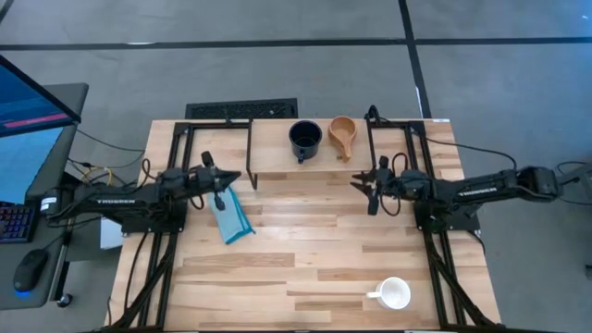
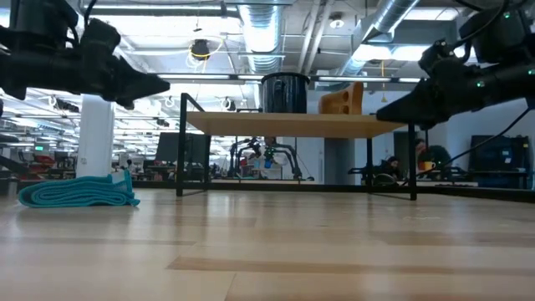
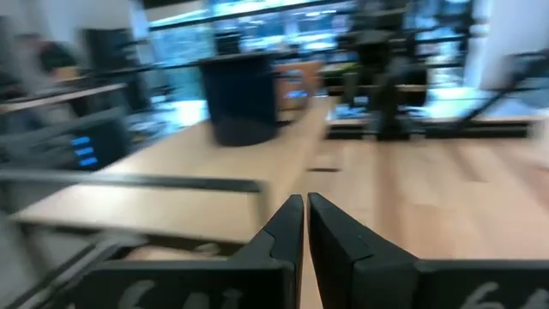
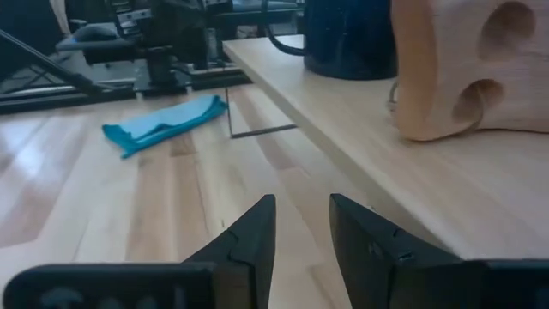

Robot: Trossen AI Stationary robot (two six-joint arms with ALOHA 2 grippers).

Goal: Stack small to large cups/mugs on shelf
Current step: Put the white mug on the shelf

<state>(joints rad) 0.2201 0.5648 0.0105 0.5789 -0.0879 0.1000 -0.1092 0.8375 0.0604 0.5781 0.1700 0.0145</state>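
Observation:
The shelf (image 1: 277, 153) stands at the table's far middle. On its plank stand the dark mug (image 1: 305, 139) and, to its right, the tan wooden cup (image 1: 342, 136), whose handle points toward the table's near edge. The white mug (image 1: 393, 294) stands upright on the table near the front right. My left gripper (image 1: 239, 177) hovers shut and empty at the shelf's near left corner. My right gripper (image 1: 355, 182) hovers slightly open and empty at the shelf's near right corner. In the right wrist view the wooden cup (image 4: 467, 69) and the dark mug (image 4: 352, 39) are close ahead.
A folded blue cloth (image 1: 231, 215) lies on the table just near of my left gripper. The shelf's black legs (image 2: 181, 146) stand close to both grippers. Bare tabletop (image 1: 305, 250) lies between the shelf and the white mug.

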